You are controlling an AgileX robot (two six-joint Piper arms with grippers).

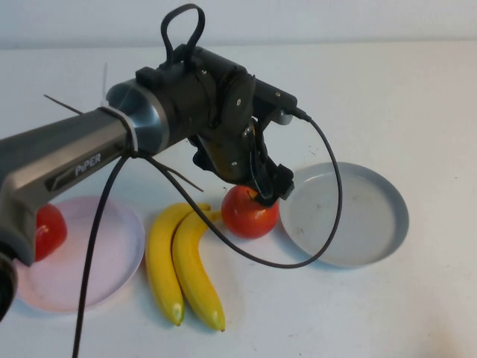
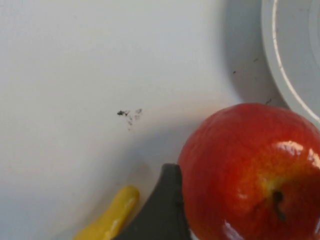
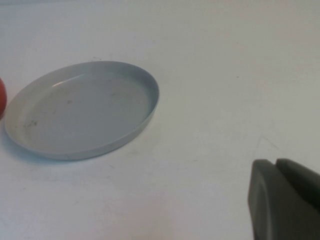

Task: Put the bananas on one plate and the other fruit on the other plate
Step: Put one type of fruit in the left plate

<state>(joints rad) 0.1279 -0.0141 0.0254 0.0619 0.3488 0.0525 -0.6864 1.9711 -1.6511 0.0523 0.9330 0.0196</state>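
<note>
My left gripper [image 1: 262,192] reaches over the table's middle and is open over a red apple [image 1: 248,214] that sits low at the table, beside the grey-blue plate [image 1: 373,224]. In the left wrist view the apple [image 2: 250,170] is close, with one dark finger [image 2: 162,207] by its side. Two yellow bananas [image 1: 182,261] lie side by side on the table to the left of that apple. A second red apple [image 1: 48,231] lies on the pale pink plate [image 1: 104,261], partly hidden by my left arm. My right gripper [image 3: 276,165] is shut and empty, near the grey-blue plate [image 3: 80,110].
My left arm and its black cable [image 1: 328,194] cross above the pink plate, the bananas and the grey-blue plate's near rim. A banana tip [image 2: 107,220] shows in the left wrist view. The tabletop is plain white.
</note>
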